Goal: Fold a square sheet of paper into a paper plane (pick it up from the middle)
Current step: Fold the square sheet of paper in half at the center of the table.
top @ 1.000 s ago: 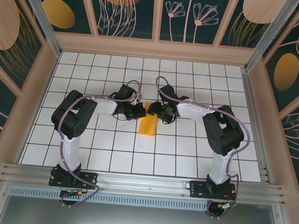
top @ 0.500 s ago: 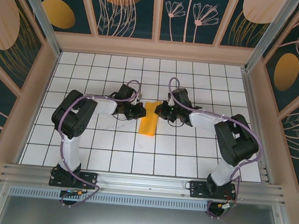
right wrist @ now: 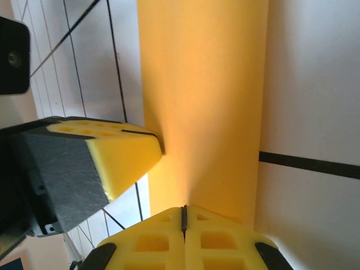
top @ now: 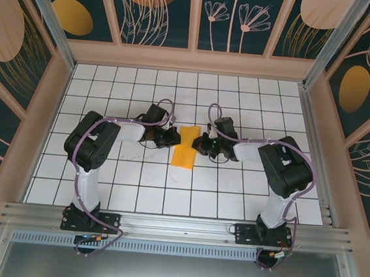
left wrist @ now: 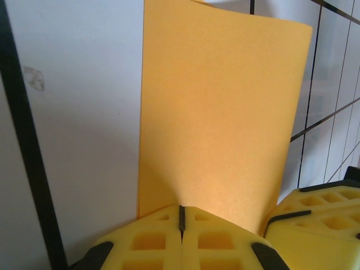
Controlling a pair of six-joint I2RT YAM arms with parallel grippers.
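— Where's your sheet?
— The orange sheet of paper, folded to a strip, lies mid-bench.
— Tools?
— Your left tool is clamped on its left long edge. Your right tool is clamped on the opposite edge.
— Room?
— The strip's near end lies free, with open tiles on every side.

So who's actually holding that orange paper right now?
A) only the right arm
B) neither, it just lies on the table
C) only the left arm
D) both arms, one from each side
D: the left gripper and the right gripper are each pinched shut on an opposite edge of the sheet of paper.
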